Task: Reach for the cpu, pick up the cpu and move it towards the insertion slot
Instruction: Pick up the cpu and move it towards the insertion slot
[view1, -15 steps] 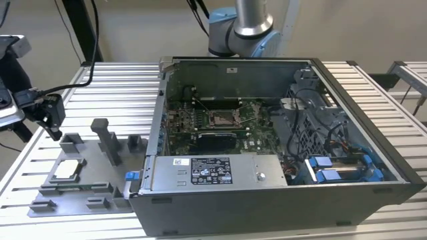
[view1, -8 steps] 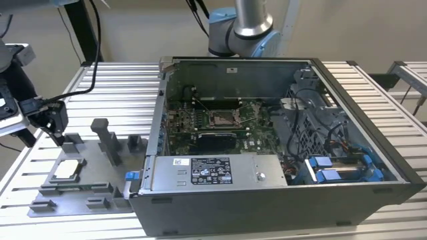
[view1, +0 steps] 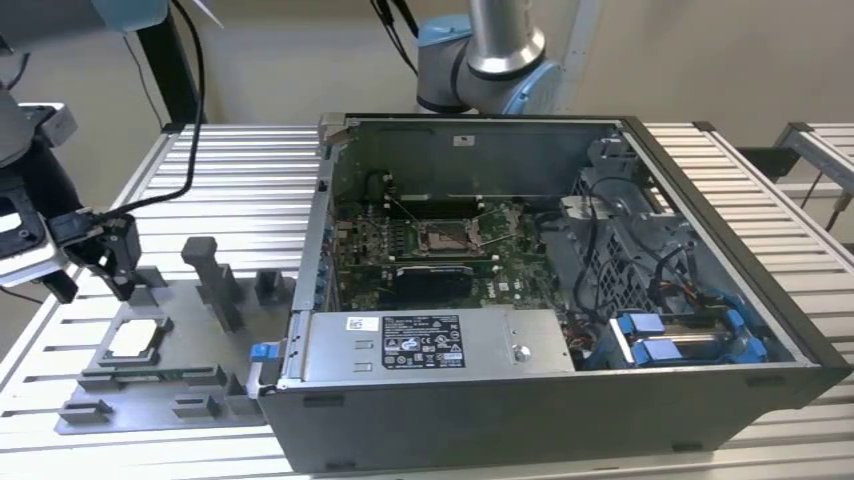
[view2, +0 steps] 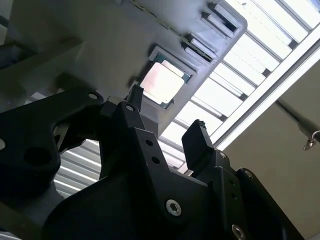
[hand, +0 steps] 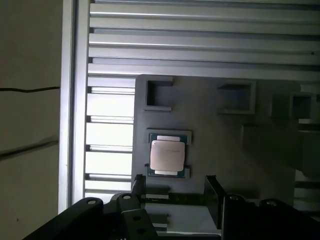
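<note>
Silvery-white metal tops the small flat square cpu (view1: 136, 340), which lies in a shallow recess of the grey plastic fixture plate (view1: 174, 405). The plate sits on the slatted aluminium table (view1: 227, 160) at the exterior view's left, close beside the open dark computer case (view1: 534, 425). The black two-fingered gripper (view1: 94, 296) hangs above the plate near the chip, spread wide and holding nothing. In the first wrist view the cpu (hand: 168, 156) lies just beyond the fingertips (hand: 212, 192), not between them. Inside the case is the insertion slot (view1: 445, 237), a square metal-framed socket in green circuit board. We judge the reach to be under way and the grasp not begun. It calls for centring the fingers over the chip and descending level, so that they meet opposite edges.
</note>
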